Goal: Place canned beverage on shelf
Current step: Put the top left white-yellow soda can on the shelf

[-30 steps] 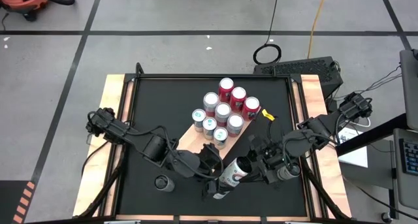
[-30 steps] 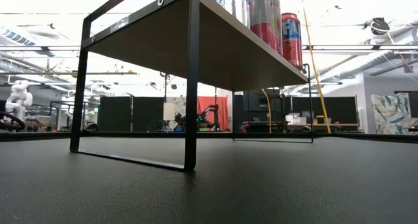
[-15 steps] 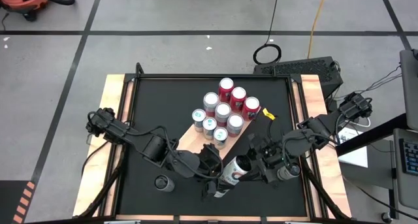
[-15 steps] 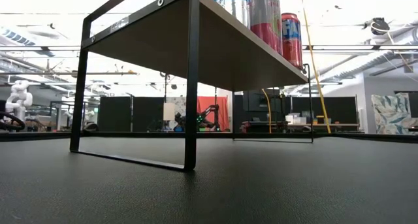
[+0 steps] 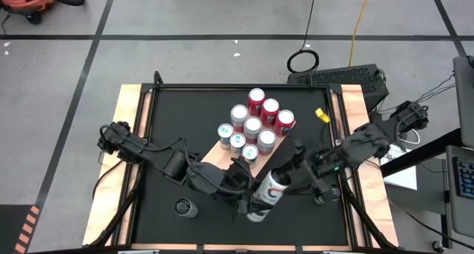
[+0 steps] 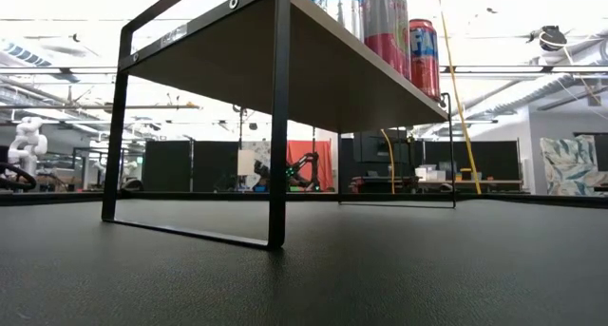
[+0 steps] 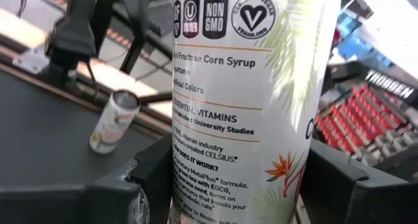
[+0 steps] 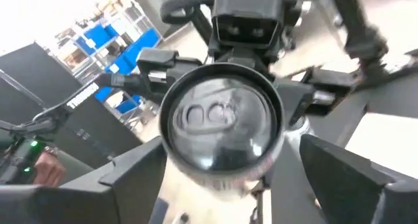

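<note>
A white canned beverage (image 5: 269,187) hangs tilted over the black table, just near of the shelf, with my left gripper (image 5: 248,198) shut on it. It fills the left wrist view as the printed can (image 7: 255,100). My right gripper (image 5: 296,176) stands open to its right, its fingers (image 8: 134,178) either side of the can's top (image 8: 222,123) without touching. The shelf (image 5: 226,149) is a tan board on a black frame, with several cans (image 5: 253,127) standing on it; from the low view I see the board's underside (image 6: 323,69). My left gripper pinches the can's printed body (image 7: 189,185) between its two fingers, one on each side. The fingers come roughly level from the table's left and lie across the can. The can is lifted clear of the table, tilted with its top toward the right gripper.
Another can (image 5: 185,207) stands on the table near the front left, also visible as the small can (image 7: 114,119). The shelf's black legs (image 6: 278,126) rise from the tabletop. Bare black table lies to the near right of the shelf.
My right gripper has let go of the can's top end and drawn back toward the table's right edge, rising a little. The can stays in my left gripper, which has tipped it slightly more upright.
</note>
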Available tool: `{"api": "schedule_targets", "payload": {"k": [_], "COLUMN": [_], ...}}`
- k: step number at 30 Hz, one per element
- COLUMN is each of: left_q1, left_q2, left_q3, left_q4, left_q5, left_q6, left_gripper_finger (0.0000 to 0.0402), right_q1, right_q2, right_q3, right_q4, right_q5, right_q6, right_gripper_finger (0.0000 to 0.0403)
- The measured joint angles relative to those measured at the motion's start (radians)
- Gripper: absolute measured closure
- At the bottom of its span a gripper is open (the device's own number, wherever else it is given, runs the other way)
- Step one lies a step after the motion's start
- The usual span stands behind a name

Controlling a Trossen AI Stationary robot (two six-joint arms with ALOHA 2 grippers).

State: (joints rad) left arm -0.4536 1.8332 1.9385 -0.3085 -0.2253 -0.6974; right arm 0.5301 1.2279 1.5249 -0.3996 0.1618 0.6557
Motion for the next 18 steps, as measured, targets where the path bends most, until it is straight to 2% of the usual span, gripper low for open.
{"api": "schedule_targets", "payload": {"k": [3, 6, 10, 18], "left_q1": [0.008, 0.019, 0.038, 0.050], "left_q2": [-0.007, -0.015, -0.030, -0.033], "left_q3": [0.000, 0.002, 0.043, 0.147], "left_q4": [0.037, 0.094, 0.088, 0.095], "left_q5": [-0.028, -0.088, -0.199, -0.427], "left_q6": [0.015, 0.033, 0.077, 0.225], "left_gripper_finger": [0.0154, 0.0154, 0.0155, 0.0155], "right_q1": [0.002, 0.014, 0.035, 0.037], "right_q2": [-0.046, -0.086, -0.101, -0.051], "right_q3": [0.000, 0.000, 0.000, -0.002], "right_q4": [-0.029, -0.098, -0.136, -0.105], "right_q5": [0.056, 0.179, 0.312, 0.314], "right_q6": [-0.061, -0.116, -0.192, -0.205], "right_gripper_finger": [0.0074, 0.0074, 0.0073, 0.0072]}}
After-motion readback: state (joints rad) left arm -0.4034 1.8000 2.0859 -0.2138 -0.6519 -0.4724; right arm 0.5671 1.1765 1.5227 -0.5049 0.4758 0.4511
